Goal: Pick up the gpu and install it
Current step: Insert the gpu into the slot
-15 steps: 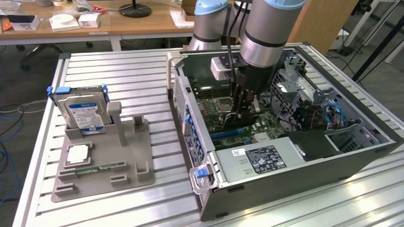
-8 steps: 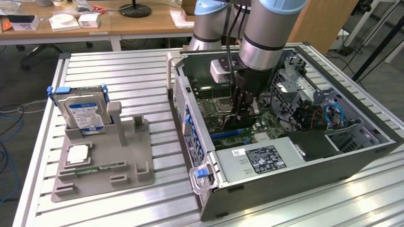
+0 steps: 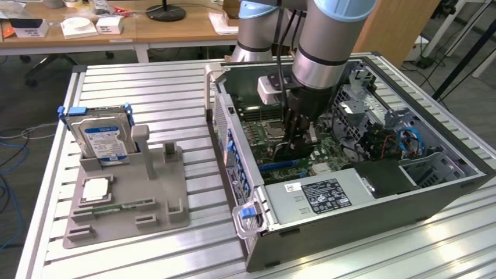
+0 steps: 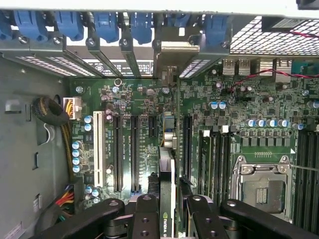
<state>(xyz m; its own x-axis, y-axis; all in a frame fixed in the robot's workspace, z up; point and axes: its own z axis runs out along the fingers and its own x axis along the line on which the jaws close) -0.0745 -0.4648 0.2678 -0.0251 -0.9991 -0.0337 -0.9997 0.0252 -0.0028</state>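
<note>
Inside the open computer case [image 3: 434, 192] my gripper [image 3: 298, 145] reaches down over the green motherboard [image 3: 329, 152]. It is shut on the gpu [image 3: 285, 154], a thin dark card held on edge. In the wrist view the gpu [image 4: 167, 164] runs edge-on from between my black fingers [image 4: 147, 216] toward the case's rear wall, and my gripper [image 4: 169, 221] clamps it from both sides. Its silver bracket [image 4: 172, 52] sits in line with a rear slot opening among the blue clips. Whether the card's lower edge sits in a slot I cannot tell.
Long black expansion slots [image 4: 134, 152] lie beside the card, with the CPU socket [image 4: 261, 186] further off. Left of the case in the exterior view, a grey fixture [image 3: 166, 200] holds a hard drive [image 3: 104, 139], a processor chip [image 3: 94, 189] and a memory stick [image 3: 116, 207].
</note>
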